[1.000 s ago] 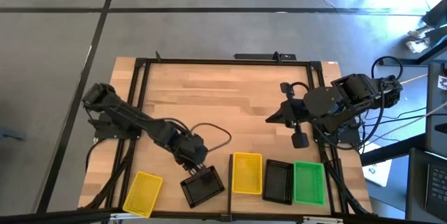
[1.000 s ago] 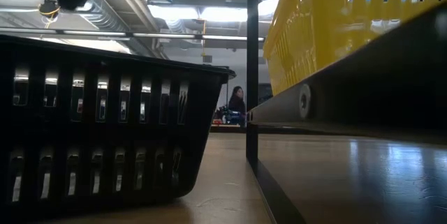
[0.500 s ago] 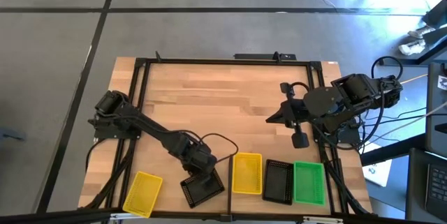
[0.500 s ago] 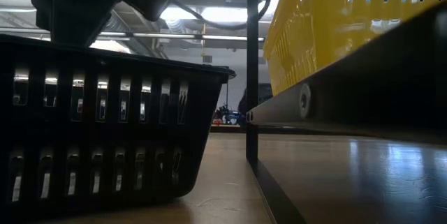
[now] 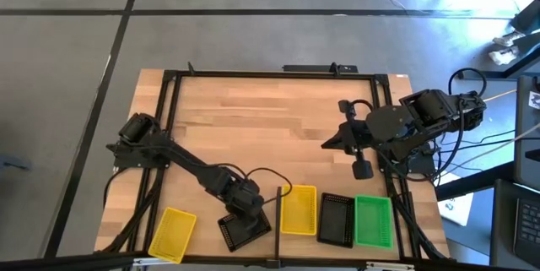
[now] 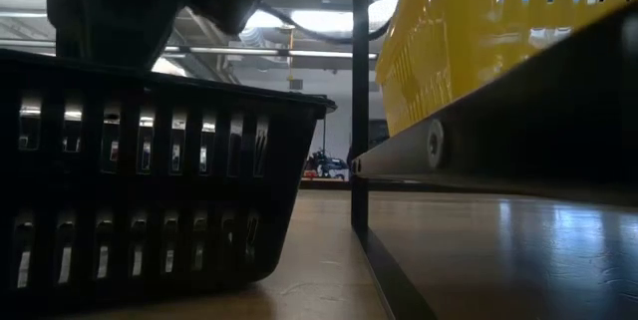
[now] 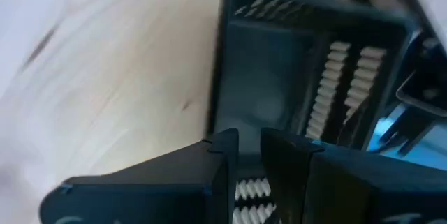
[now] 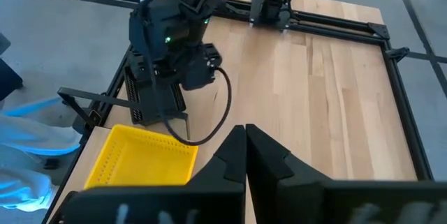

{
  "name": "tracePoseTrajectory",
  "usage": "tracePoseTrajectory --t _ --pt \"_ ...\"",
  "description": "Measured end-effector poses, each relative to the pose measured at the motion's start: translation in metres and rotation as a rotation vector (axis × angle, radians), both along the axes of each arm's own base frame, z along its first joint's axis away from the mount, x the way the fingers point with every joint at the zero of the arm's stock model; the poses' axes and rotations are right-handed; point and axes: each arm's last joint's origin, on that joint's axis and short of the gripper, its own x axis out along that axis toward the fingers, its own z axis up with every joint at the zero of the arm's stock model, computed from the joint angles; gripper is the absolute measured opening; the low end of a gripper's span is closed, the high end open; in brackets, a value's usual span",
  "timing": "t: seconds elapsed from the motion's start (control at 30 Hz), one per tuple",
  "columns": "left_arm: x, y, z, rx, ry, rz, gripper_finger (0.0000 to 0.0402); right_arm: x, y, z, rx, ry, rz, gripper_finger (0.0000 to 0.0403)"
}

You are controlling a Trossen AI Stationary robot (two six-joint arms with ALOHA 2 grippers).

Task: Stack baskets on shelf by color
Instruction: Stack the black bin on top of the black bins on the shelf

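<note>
Since a second ago the left arm has swung forward and lowered, so the left hand (image 5: 243, 214) now sits right over the black basket (image 5: 243, 230) near the desk's front edge, where before it hung beside and behind it. From its wrist camera the two fingers (image 7: 222, 155) look close together with only a narrow slot between them, poised above the basket's near wall; whether they already pinch that wall I cannot tell. The basket rests flat on the desk (image 5: 270, 119), slightly askew, just left of the shelf's black bar (image 5: 278, 212).

Further out, a yellow basket (image 5: 298, 210), a second black basket (image 5: 335, 219) and a green basket (image 5: 373, 220) sit side by side on the shelf, and another yellow basket (image 5: 172, 234) lies apart at the front left corner. The right hand (image 5: 363, 168) waits pressed together over the desk's right side.

I judge the basket to be light, thin plastic: fairly stiff but springy, with smooth walls that could slip. The sensible hold is one lattice wall, pinched at mid-length so it lifts level.
</note>
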Motion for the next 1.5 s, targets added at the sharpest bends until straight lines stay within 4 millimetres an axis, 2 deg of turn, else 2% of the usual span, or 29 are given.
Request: tracePoseTrajectory --t 0.4,0.73,1.5 --pt "-0.002 0.0 0.002 0.028 -0.011 -0.008 0.0055 0.0 0.0 0.0 -0.002 0.004 -0.001 0.0" --pt "-0.015 0.007 0.004 0.092 0.103 0.073 0.0055 0.0 0.0 0.0 0.0 0.003 -0.004 0.0" --pt "-0.017 0.01 0.001 0.152 0.113 0.082 0.0055 0.0 0.0 0.0 0.021 0.005 -0.02 0.0"
